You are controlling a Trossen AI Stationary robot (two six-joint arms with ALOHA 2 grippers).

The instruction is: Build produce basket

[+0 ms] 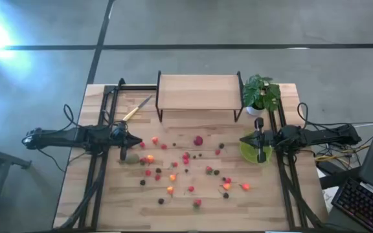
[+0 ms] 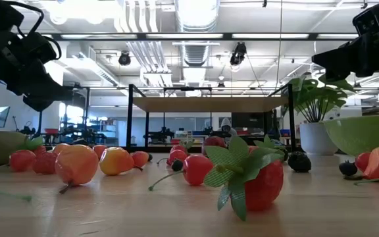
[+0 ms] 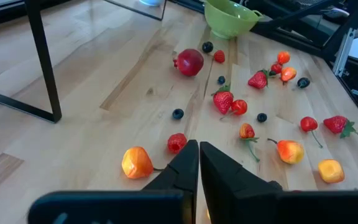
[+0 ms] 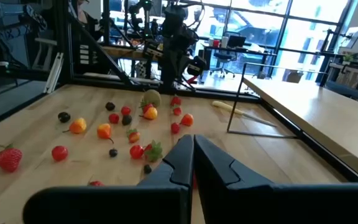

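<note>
Your view from above shows a light wooden table point(image 1: 109, 200) with a small wooden shelf on black legs point(image 1: 198, 92) at its far edge. A potted green plant point(image 1: 260, 95) stands just to the right of that shelf.

Your left gripper point(image 1: 124, 154) hovers at the left side of the table, fingers pressed together and holding nothing. Its tip is just beside a brownish-green kiwi-like fruit point(image 1: 132, 158). A yellow-handled knife point(image 1: 136, 110) lies farther back, near the shelf's left leg.

Your right gripper point(image 1: 260, 156) hangs at the right side, directly over the lime-green colander point(image 1: 246, 153), which sits on the table in front of the plant. Its fingers are also closed together and empty.

The produce is scattered loose over the middle of the table, between the two arms: strawberries, small orange fruits and dark berries. A larger dark-red pomegranate-like fruit point(image 1: 198, 140) lies in front of the shelf. From the left wrist camera you can see the colander point(image 3: 230, 17) upright; whether anything lies inside it cannot be told. At table height, a strawberry with a green leafy cap point(image 2: 254, 179) lies closest to the camera.
</note>
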